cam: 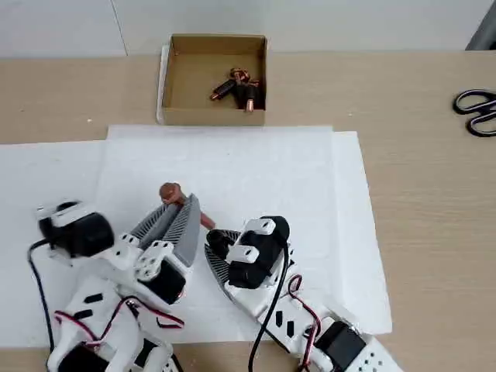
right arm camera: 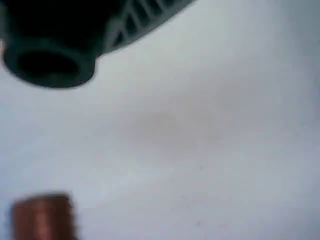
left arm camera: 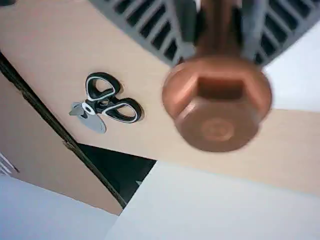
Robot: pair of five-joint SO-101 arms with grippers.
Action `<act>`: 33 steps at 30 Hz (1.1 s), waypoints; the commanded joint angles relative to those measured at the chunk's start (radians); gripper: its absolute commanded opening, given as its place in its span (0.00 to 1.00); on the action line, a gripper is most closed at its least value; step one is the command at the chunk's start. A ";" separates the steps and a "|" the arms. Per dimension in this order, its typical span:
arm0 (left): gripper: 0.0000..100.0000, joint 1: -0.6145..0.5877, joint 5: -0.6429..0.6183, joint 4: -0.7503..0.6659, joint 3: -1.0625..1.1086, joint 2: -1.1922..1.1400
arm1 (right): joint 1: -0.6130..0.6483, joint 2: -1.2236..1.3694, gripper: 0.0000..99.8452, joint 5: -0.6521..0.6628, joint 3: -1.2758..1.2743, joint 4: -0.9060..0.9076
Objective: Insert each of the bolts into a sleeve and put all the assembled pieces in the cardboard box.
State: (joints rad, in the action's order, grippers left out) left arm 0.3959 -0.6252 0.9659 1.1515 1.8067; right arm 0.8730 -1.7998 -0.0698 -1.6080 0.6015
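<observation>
**Spotter:** What does the high view give you?

**Me:** My left gripper (cam: 180,203), lower left of centre, is closed on 1 copper bolt (cam: 172,192). The hex head pokes out toward the upper left and the free end points to the lower right. There my right gripper (cam: 217,252) is clamped on 1 black sleeve (cam: 221,242), just beside the bolt's tip. I cannot tell if they touch. The cardboard box (cam: 177,77) sits at top centre, with assembled pieces (cam: 240,87) in its right half.

**Spotter:** And your left wrist?

**Me:** The hex head is close up, with the shank pinched between my ribbed fingers (left arm camera: 145,22). Scissors (left arm camera: 105,102) lie well apart on the wooden table (left arm camera: 45,45). I judge the bolt rigid, smooth metal that could swivel in a loose grip. Holding the shank near the head leaves the far end free.

**Spotter:** Right wrist?

**Me:** The sleeve's open mouth (right arm camera: 50,62) faces out, with the bolt's end (right arm camera: 42,217) near it but apart. The sleeve looks light and stiff. I would hold its side wall and keep the bore clear.
</observation>
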 commanded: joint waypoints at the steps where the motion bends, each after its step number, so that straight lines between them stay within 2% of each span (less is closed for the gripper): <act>1: 0.01 0.005 -0.002 -0.023 0.005 0.003 | 0.008 -0.013 0.00 -0.002 0.064 -0.022; 6: 0.01 0.005 0.002 0.034 0.007 0.002 | 0.007 -0.013 0.00 -0.002 0.064 -0.021; 12: 0.01 0.000 0.066 0.098 0.007 0.003 | 0.005 -0.013 0.00 -0.002 0.083 0.004; 33: 0.01 0.006 0.058 0.015 0.073 0.002 | 0.036 -0.012 0.00 -0.003 0.137 0.008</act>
State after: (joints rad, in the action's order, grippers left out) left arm 0.3943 -0.5623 0.9981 1.2221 1.8067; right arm 0.8838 -1.7967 -0.0698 -1.5512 0.6153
